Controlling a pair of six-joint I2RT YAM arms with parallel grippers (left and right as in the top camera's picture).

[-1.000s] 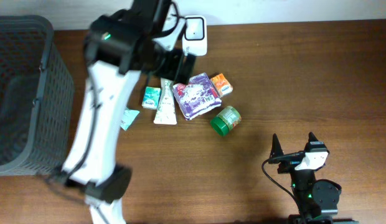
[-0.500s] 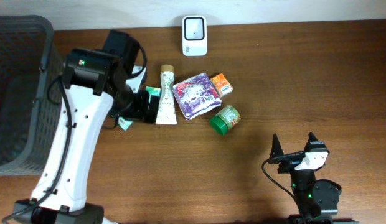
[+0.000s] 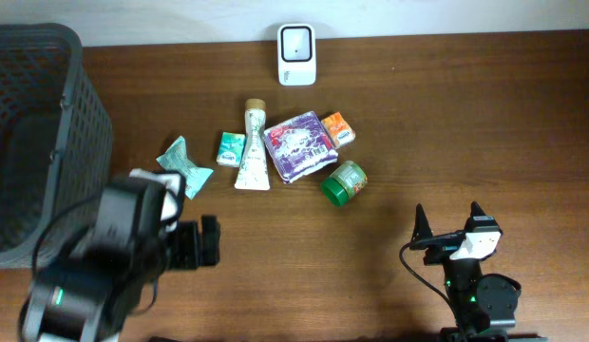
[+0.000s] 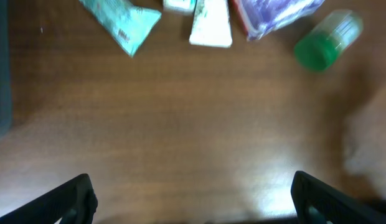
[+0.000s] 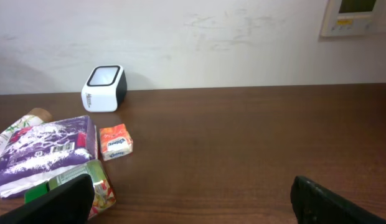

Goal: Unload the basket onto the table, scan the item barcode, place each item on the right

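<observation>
A purple packet, white tube, small green box, orange box, green-lidded jar and teal packet lie clustered mid-way across the table, with the white scanner standing beyond them at its far edge. I have both arms spread wide and empty: the left gripper hovers over bare wood on the near side of the cluster, and the right gripper sits well apart at the near right. A dark basket stands at the left.

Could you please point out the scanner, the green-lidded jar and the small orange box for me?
scanner [image 3: 296, 52], overhead view, on the middle of its top face.
jar [image 3: 344, 181], overhead view, on its side, next to the green lid.
orange box [image 3: 337, 128], overhead view, on its top face.
</observation>
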